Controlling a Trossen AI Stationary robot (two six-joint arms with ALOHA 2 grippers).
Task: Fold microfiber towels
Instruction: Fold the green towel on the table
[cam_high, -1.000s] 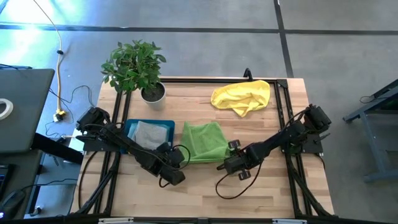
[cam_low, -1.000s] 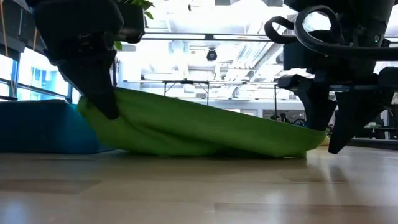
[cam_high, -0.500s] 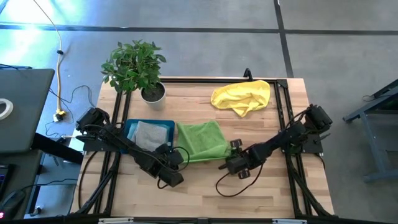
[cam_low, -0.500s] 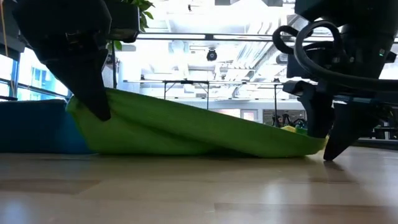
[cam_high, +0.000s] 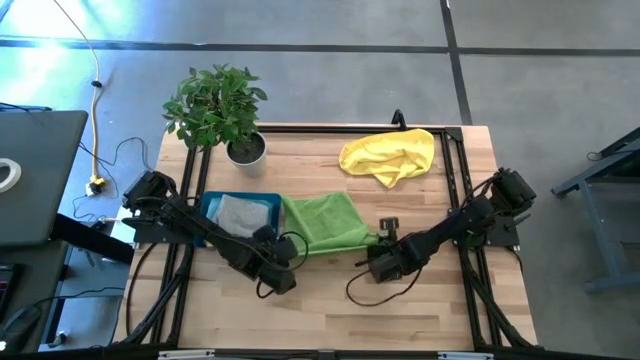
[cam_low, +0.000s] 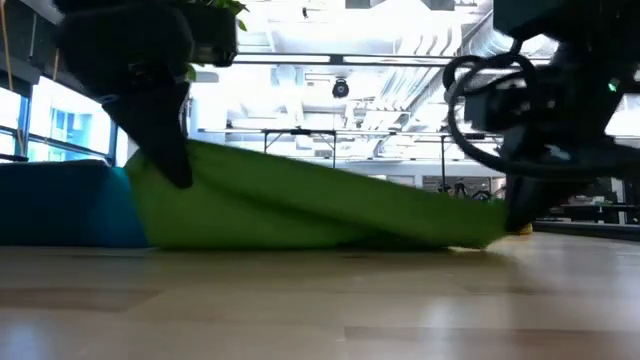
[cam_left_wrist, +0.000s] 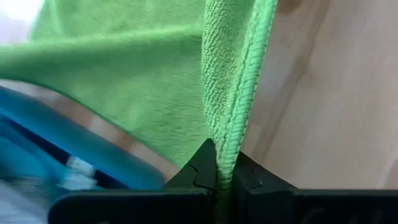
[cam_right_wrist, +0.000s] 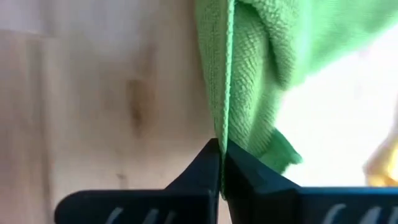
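L gripper (cam_high: 277, 262) and R gripper (cam_high: 376, 243) each pinch a corner of green towel (cam_high: 322, 222); fold not yet made. Yellow towel (cam_high: 390, 155) unfolded; grey towel (cam_high: 238, 215) sits in tray (cam_high: 210, 202).

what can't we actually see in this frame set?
- Grey towel in the teal tray: folded or not, too small in the high view; low view shows only the tray wall.
- Yellow towel: blurred at a wrist-view edge.
- Green towel: the layers beneath, hidden by its top.

green towel (cam_low: 310, 205) stretched on table (cam_low: 320, 300) | each end pinched by a hand | teal tray (cam_low: 60, 205) beside
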